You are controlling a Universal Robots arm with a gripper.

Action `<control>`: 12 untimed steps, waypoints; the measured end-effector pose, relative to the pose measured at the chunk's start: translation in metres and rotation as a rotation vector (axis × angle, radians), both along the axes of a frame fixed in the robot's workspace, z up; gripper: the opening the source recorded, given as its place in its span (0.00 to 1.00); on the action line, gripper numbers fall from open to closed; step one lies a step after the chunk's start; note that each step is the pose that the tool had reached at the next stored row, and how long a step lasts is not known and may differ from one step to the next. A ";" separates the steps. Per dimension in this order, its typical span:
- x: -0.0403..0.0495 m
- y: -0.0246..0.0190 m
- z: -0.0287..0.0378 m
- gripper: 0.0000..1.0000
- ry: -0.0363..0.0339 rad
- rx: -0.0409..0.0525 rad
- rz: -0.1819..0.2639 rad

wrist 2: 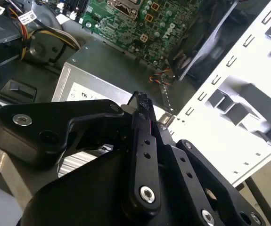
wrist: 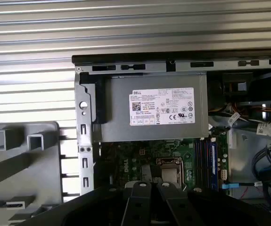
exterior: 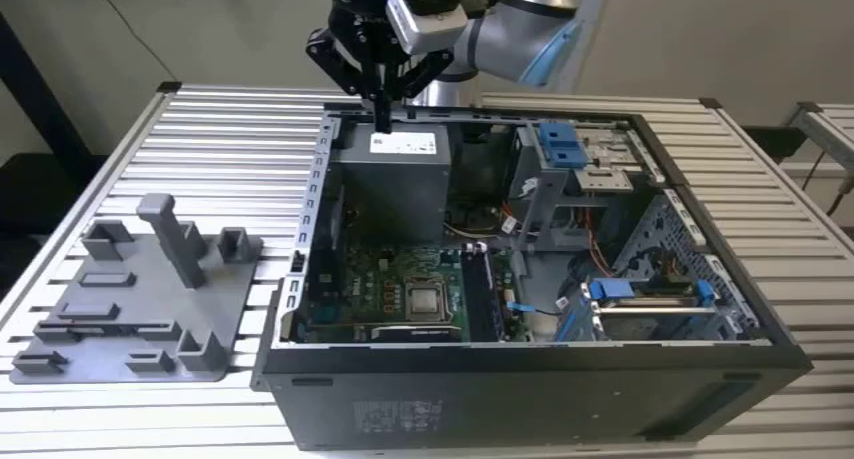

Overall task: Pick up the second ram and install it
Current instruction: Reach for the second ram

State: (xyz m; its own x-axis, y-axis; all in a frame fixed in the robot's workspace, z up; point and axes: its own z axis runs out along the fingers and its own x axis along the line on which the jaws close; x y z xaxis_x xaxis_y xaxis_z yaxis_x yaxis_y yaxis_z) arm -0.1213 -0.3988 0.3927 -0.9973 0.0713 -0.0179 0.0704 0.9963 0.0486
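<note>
The claw (exterior: pixel 383 114) hangs clenched, nothing visible between its fingertips, above the rim of the open computer case (exterior: pixel 320 194), with free air all round it. Directly beneath sits the power supply (exterior: pixel 387 184), whose white label (wrist: pixel 161 107) carries small black print. Beyond that, past the motherboard (exterior: pixel 380 279), dark sticks (exterior: pixel 477 291) stand in the memory slots; whether the second ram is one of them I cannot tell. To the exterior view's left of the claw, a grey fixture tray (exterior: pixel 140 324) lies on the slatted table (exterior: pixel 227 119).
</note>
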 end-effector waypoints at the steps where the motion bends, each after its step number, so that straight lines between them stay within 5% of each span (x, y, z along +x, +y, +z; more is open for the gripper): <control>1: 0.0000 0.0000 0.0000 0.11 0.0005 0.0000 0.000; 12: -0.0030 0.0000 0.0000 0.11 0.0022 0.0001 0.000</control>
State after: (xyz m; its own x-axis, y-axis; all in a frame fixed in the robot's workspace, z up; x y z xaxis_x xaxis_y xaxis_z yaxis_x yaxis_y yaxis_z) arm -0.1243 -0.3988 0.3926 -0.9973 0.0712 -0.0156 0.0704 0.9963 0.0485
